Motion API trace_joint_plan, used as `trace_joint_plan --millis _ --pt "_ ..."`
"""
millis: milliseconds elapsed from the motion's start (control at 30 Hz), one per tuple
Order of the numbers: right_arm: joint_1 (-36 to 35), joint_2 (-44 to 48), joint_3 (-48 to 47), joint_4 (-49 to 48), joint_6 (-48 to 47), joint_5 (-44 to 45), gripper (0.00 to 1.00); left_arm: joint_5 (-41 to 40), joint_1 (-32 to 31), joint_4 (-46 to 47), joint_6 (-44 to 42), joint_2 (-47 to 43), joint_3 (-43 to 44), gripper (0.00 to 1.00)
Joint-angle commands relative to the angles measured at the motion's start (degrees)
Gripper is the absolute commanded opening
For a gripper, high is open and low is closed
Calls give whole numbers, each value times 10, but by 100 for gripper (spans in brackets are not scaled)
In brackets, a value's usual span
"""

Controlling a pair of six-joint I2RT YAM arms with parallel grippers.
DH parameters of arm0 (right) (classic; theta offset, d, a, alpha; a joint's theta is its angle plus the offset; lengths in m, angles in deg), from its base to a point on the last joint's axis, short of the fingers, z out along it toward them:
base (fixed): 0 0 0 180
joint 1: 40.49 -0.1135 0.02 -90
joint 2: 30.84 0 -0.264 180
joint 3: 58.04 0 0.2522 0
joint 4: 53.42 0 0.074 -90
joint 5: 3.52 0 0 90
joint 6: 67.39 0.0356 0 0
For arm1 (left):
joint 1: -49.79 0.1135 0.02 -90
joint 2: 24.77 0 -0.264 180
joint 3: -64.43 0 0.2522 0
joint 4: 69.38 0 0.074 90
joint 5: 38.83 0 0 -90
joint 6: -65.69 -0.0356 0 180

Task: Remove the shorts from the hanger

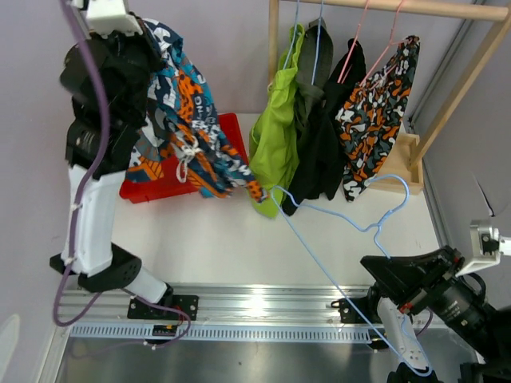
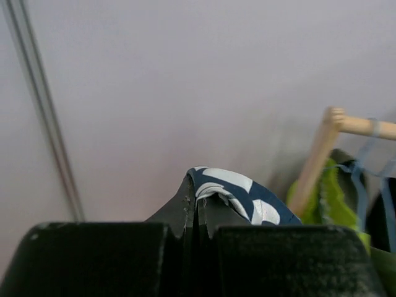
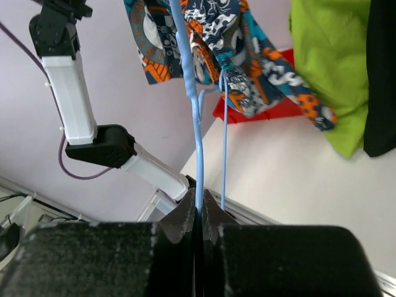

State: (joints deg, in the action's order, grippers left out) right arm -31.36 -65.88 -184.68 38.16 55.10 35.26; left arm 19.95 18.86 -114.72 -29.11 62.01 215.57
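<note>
My left gripper (image 1: 140,36) is raised high at the back left and shut on the waist of the teal-orange-white patterned shorts (image 1: 188,120), which hang down over the red bin. A fold of those shorts (image 2: 241,195) is pinched between its fingers. My right gripper (image 1: 375,267) is held high at the near right, shut on a blue wire hanger (image 1: 319,239). In the right wrist view the hanger (image 3: 197,124) runs from the closed jaws up toward the patterned shorts (image 3: 247,74). Its far corner lies by their hem. Lime green (image 1: 275,128), dark grey-olive (image 1: 307,88), black (image 1: 323,152) and orange-black-white shorts (image 1: 375,112) hang on the rack.
A wooden rack (image 1: 471,76) stands at the back right, its base on the table. A red bin (image 1: 156,187) sits at the back left under the raised shorts. A metal rail (image 1: 263,307) runs along the near edge. A pale wall is close behind.
</note>
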Motion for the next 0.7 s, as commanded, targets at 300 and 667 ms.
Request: trace_joint_plan --millis 300,667 --pt "-6 39 168 -94 -24 46 0 226 228 7 145 243 87 0" --pt "3 24 167 -137 -36 213 0 122 230 35 201 198 -179 89"
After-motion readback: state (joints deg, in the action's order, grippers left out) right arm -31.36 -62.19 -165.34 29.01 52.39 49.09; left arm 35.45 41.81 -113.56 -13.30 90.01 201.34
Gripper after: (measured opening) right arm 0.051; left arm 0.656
